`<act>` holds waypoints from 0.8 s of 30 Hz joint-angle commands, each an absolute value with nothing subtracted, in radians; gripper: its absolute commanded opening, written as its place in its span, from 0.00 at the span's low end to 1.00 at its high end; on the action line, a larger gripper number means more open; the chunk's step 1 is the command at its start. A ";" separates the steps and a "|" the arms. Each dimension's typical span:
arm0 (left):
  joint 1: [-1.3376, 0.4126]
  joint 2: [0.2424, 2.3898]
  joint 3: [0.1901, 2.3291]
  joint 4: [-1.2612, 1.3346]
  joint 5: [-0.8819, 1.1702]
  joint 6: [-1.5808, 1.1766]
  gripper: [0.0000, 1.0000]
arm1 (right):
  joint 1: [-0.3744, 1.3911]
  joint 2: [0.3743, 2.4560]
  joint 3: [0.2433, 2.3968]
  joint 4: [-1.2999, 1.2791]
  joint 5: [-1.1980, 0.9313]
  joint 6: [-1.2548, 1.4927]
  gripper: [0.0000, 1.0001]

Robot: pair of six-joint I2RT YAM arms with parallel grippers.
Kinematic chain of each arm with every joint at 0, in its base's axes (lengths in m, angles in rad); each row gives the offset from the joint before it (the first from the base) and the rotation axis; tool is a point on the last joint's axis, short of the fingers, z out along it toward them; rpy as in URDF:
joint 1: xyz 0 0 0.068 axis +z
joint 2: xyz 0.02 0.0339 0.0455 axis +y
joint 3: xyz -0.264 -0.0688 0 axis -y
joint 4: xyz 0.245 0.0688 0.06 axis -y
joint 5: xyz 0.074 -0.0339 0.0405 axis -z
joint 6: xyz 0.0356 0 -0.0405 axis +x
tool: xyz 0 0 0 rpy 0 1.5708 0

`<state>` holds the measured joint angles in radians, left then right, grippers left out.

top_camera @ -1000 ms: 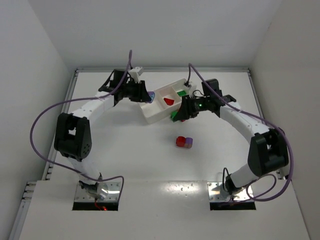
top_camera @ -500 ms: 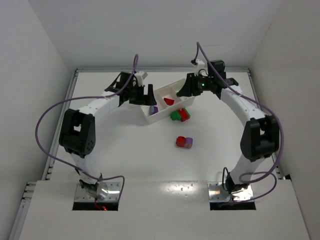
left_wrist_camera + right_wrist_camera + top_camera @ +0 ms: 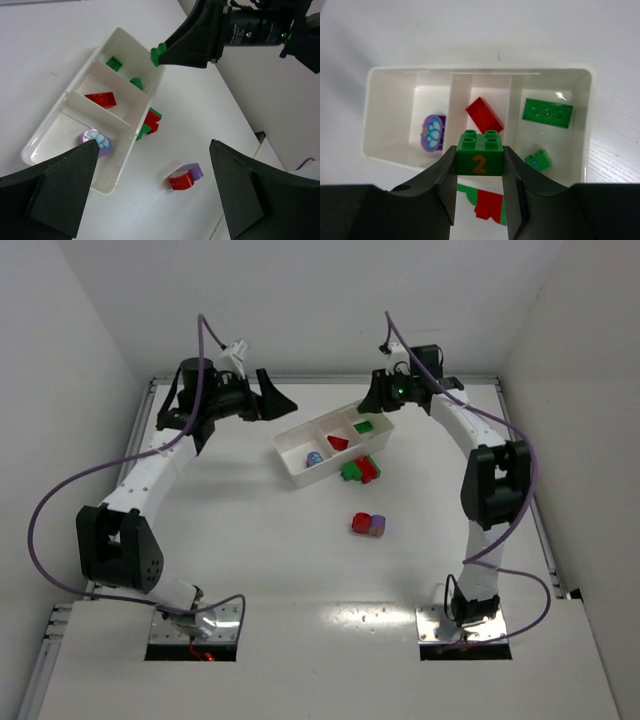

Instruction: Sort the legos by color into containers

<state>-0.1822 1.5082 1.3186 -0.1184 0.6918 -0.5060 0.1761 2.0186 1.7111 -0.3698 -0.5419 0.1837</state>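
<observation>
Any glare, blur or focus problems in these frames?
Top external: glare patch on the near ledge, otherwise even light, soft shadows. Left wrist: own fingers dark and blurred, tray sharp. Right wrist: held green brick crisp, small highlight in the tray's right-hand compartment.

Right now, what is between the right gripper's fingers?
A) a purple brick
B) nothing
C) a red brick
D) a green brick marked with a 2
D: in the right wrist view the right gripper has both fingers pressed against the sides of a green brick with a yellow 2 on its face, held over the white tray.
</observation>
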 commanded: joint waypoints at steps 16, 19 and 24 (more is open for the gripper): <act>-0.175 1.419 1.319 -0.250 0.601 -0.345 1.00 | 0.175 2.206 1.818 -0.339 -0.370 0.040 0.62; -0.175 1.410 1.319 -0.250 0.578 -0.324 1.00 | 0.175 2.194 1.818 -0.339 -0.370 0.040 0.74; -0.175 1.391 1.273 -0.250 0.635 -0.247 1.00 | 0.175 2.057 1.766 -0.362 -0.497 -0.014 0.75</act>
<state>-0.1696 1.4338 1.3010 -0.2592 0.5991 -0.3172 0.1787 2.1895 1.7725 -0.3744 -0.4145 0.0368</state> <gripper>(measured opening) 1.000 0.753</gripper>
